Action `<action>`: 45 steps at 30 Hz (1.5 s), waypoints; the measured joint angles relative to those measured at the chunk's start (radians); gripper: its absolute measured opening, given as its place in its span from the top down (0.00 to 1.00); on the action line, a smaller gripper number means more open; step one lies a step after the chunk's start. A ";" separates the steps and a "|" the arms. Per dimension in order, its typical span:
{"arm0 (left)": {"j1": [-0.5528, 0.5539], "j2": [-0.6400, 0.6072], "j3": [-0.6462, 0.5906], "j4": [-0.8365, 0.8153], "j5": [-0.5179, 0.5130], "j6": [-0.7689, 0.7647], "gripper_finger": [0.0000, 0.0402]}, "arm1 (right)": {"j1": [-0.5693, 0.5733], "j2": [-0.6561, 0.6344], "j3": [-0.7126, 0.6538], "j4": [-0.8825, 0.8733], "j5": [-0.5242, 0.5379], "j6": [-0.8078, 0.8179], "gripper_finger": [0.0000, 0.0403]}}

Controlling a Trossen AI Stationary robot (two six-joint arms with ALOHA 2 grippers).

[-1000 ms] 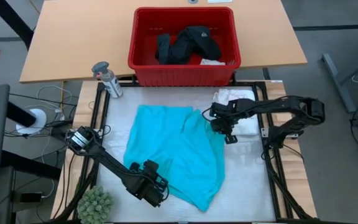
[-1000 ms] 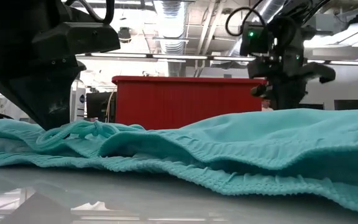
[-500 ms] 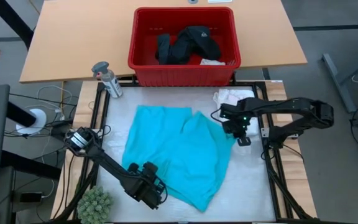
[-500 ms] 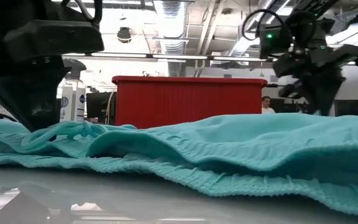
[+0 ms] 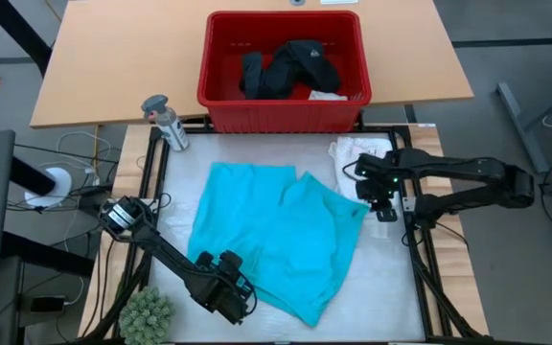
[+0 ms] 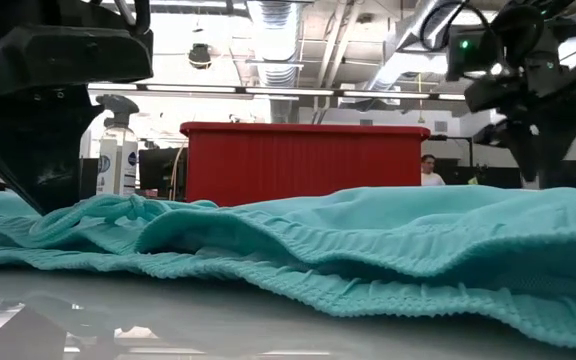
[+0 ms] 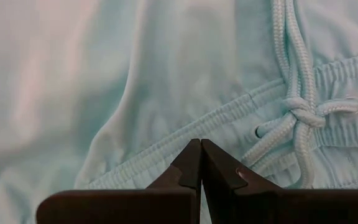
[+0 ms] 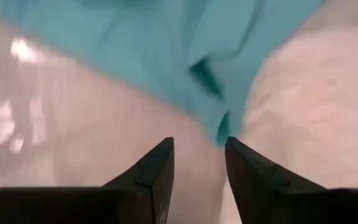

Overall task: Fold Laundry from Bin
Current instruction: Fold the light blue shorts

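A turquoise garment (image 5: 276,235) with a drawstring waistband lies spread on the table, and its near left end is raised toward my left gripper (image 5: 234,293). That gripper is shut at the garment's near left corner. My right gripper (image 5: 383,207) stands open above the white lacy top (image 5: 357,151), just beyond the garment's right corner (image 8: 219,127), with nothing between its fingers. The red bin (image 5: 281,117) stands beyond the table's far edge. Black clothing (image 5: 290,67) and a small pale piece (image 5: 329,94) lie in it. My left gripper (image 7: 201,144) pinches the elastic waistband's edge (image 7: 166,148) between its two shut fingers, a short way from the drawstring knot (image 7: 303,112). The fingers come steeply from above. The waistband rises slightly to them (image 6: 78,208), and the garment's other parts lie on the table.
A spray bottle (image 5: 166,123) stands at the table's far left corner and a small green plant (image 5: 147,314) at the near left. The black frame rails (image 5: 412,240) run along the table's sides. The white top takes up the far right corner.
My right gripper has gone toward the table's right edge, drawing the garment's right part out that way and spreading it. The garment's right corner now lies on the table, free of the gripper. The near left end has stayed in place.
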 joint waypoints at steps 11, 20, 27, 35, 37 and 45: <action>0.000 0.000 0.000 0.010 -0.023 0.000 1.00 | 0.147 0.063 0.003 0.050 0.133 0.105 0.59; 0.000 0.000 0.000 0.011 -0.033 0.001 1.00 | 0.107 0.228 0.272 0.052 0.151 0.580 0.59; 0.000 0.000 0.000 0.017 -0.030 0.040 1.00 | 0.206 0.223 0.278 0.039 0.305 0.983 0.59; 0.000 0.000 0.000 0.023 -0.025 0.066 1.00 | 0.349 0.224 0.123 0.120 0.386 1.274 0.56; 0.000 0.000 0.000 0.038 -0.023 0.080 1.00 | 0.369 0.224 0.086 0.151 0.382 1.322 0.54; 0.000 0.000 0.000 0.059 -0.001 0.148 1.00 | 0.399 0.225 -0.006 0.251 0.369 1.401 0.50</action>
